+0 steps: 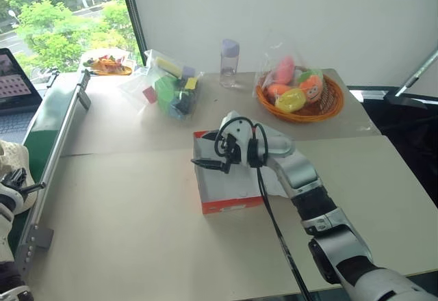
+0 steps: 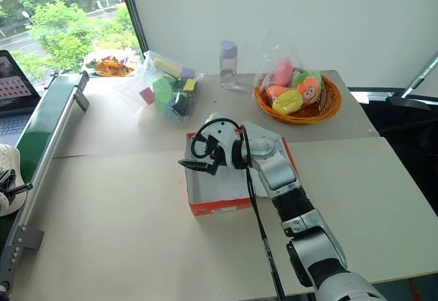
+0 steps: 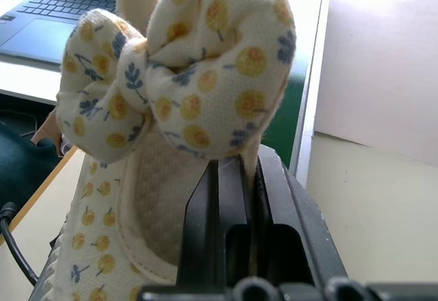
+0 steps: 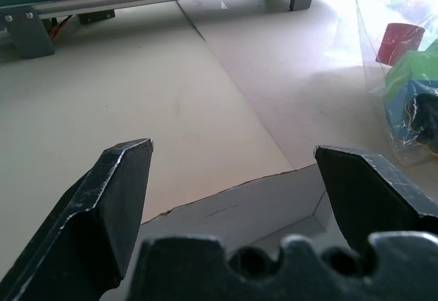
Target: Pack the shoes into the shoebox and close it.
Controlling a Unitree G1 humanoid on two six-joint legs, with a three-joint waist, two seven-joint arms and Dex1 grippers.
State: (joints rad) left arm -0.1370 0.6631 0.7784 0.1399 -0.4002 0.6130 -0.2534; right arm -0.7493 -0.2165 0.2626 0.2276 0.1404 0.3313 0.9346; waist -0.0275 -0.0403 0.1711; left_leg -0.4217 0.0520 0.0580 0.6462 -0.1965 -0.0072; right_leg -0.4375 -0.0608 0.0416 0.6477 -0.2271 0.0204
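- Where the left gripper (image 3: pixel 236 198) meets its load, its two black fingers (image 3: pixel 205 226) stand drawn together on the edge of a shoe (image 3: pixel 171 96): cream fabric printed with yellow dots and blue leaves, topped by a plump bow of the same cloth that rises just beyond the fingertips.
- Judged by its look, this shoe is light and soft; the upper would crumple under a pinch, and the bow would give no firm hold.
- A grip on the collar rim, which looks the firmest part, seems the safer choice; the sole would likely swing beneath the fingers, so a slow carry is advisable.
- Off the left edge of the bench (image 1: pixel 137 205), beyond the metal rail (image 1: pixel 55 157), the shoe's pale form (image 1: pixel 12 164) shows at the left fingers, well apart from the shoebox (image 1: pixel 229 202).
- Spread wide and gripping nothing, the right gripper (image 4: pixel 233 178) hovers over the open shoebox (image 4: pixel 233 212), whose white wall lies directly under and between the fingers (image 4: pixel 116 191).
- Made of thin card, the shoebox is stiff but light and, in my judgement, would slide at a push; steadying a side wall should suit it.
- No shoe can be seen inside, though the right arm covers part of the interior.
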